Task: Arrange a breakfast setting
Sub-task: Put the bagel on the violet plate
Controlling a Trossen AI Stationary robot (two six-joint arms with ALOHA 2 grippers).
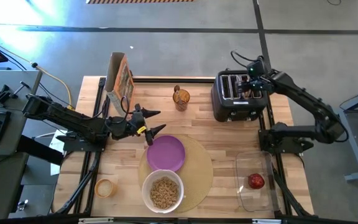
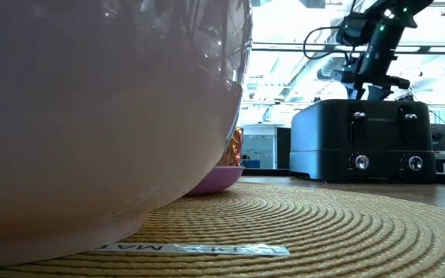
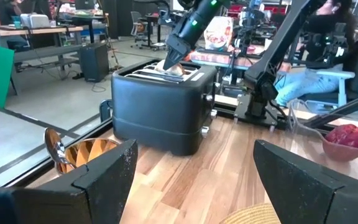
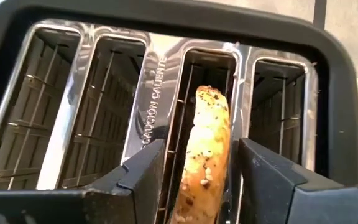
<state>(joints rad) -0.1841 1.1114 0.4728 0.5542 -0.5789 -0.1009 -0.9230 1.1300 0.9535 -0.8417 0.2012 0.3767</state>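
Observation:
A round tan mat (image 1: 197, 171) lies near the table's front edge. On it rest a purple plate (image 1: 165, 152) and a white bowl (image 1: 145, 185) of brown cereal (image 1: 163, 193). My left gripper (image 1: 161, 121) hovers open and level just beyond the plate's far rim, holding nothing. My right gripper (image 1: 248, 87) slants down over the black toaster (image 1: 229, 107) at the far right, part open around a seeded bagel half (image 4: 205, 137). A red apple (image 1: 256, 181) sits in a clear container (image 1: 243, 198). A spoon (image 3: 55, 146) stands in a golden cup (image 1: 181, 98). My right gripper has the bagel half edge-on between its two fingers (image 4: 143, 171), coming from above and slanting down. The bagel half sits in the toaster's third slot from the left in the wrist view. The pads are not yet closed on it.
A cereal box (image 1: 118, 78) stands at the far left of the table. A small round tan thing (image 1: 105, 188) sits near the front left corner. Bare wood lies between the mat and the toaster. The other slots of the toaster (image 4: 55, 106) are empty.

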